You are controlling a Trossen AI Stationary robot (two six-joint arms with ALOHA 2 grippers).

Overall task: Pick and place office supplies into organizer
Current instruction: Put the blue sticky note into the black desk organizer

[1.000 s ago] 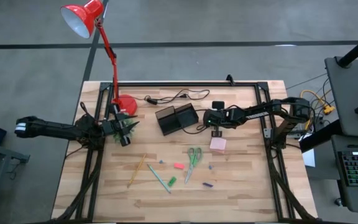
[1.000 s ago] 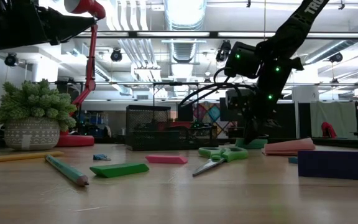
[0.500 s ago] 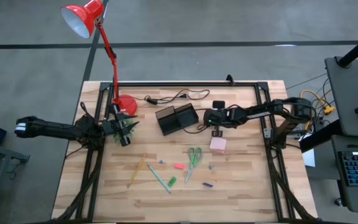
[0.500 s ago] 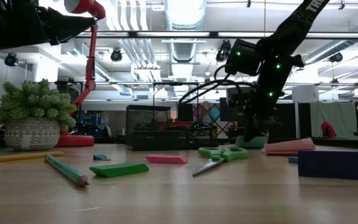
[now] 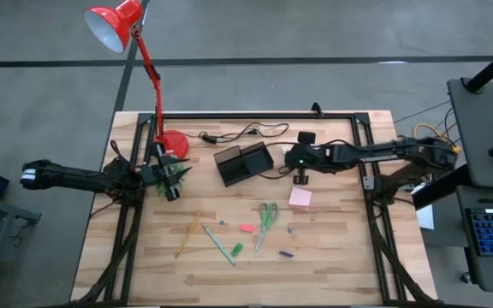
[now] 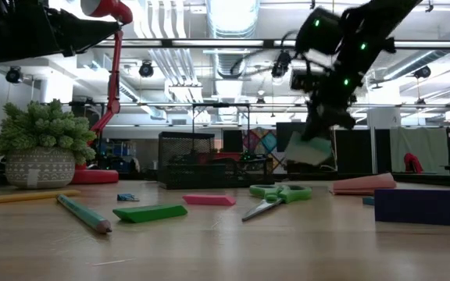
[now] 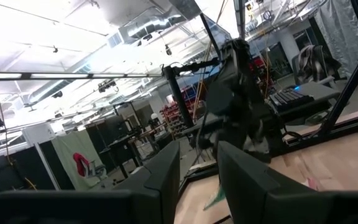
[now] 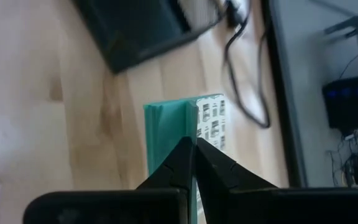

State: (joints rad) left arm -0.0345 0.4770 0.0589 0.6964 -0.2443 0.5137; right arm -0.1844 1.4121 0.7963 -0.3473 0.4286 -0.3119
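The right gripper (image 8: 193, 163), fingers clamped on a thin teal-green pad with a white printed face (image 8: 178, 127), hangs above the table right of the black rectangular organizer tray (image 5: 243, 162), while the left gripper (image 5: 171, 190), fingers slightly apart, waits at the table's left edge.

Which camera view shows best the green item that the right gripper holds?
The right wrist view: the green pad fills the middle, pinched by the right gripper, its printed side visible. The low view shows it hanging above the table, small. The left wrist view shows only a green corner. In the high view the gripper hides it.

Bright overhead ceiling lights glare in the low view; the right wrist view is blurred.
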